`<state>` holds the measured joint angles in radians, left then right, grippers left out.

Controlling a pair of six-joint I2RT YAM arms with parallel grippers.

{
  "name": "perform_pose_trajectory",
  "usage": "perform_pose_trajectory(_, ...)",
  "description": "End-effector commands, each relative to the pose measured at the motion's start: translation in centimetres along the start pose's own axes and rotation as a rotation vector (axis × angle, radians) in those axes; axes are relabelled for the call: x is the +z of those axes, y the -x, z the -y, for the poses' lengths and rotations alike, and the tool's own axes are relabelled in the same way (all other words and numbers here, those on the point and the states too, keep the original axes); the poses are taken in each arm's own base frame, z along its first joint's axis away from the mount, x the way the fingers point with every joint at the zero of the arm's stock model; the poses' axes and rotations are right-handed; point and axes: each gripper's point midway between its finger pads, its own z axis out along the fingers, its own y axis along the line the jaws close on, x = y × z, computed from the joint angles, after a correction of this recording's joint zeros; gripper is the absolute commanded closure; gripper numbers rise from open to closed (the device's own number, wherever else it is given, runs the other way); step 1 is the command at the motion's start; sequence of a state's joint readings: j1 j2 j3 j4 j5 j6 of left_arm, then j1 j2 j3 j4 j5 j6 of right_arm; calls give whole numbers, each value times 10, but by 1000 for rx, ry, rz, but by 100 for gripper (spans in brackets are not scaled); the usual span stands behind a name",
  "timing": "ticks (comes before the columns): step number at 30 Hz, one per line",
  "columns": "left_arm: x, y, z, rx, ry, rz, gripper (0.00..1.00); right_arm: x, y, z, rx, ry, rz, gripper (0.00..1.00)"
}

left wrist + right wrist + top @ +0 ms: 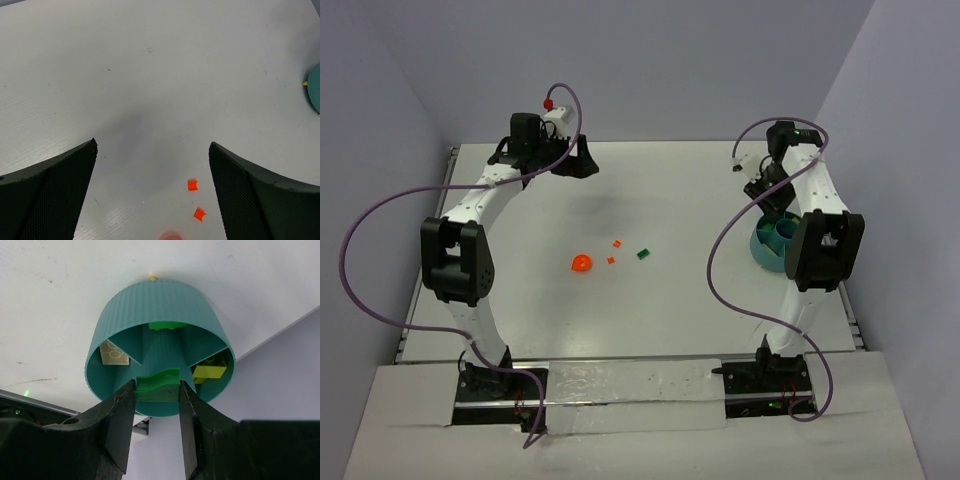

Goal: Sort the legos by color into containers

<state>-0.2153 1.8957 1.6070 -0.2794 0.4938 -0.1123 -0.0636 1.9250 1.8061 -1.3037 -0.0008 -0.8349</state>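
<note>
A green lego piece (157, 386) is clamped between the fingers of the right gripper (157, 384), at the near rim of a ribbed teal bowl (150, 300) with inner dividers. Inside the bowl, a lime-green brick (210, 371) lies in one section, a bright green piece (167, 326) in the far section, and a pale tan piece (115, 355) in another. The bowl stands at the right edge of the white table (670, 190). Near the table's middle lie a round orange piece (580, 264), two small orange bits (192, 185) and a dark green brick (643, 254). The left gripper (153, 145) hangs over the far side of the table, fingers spread wide, holding nothing.
</note>
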Motion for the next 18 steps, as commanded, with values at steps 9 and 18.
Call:
perform_pose_trajectory(9,-10,19,8,43,6,47,1,4,10,1,-34,-16,-14,32)
perform_pose_trajectory(18,-10,21,4,37,9,46,1,-24,37,-16,-83,-6,51,25)
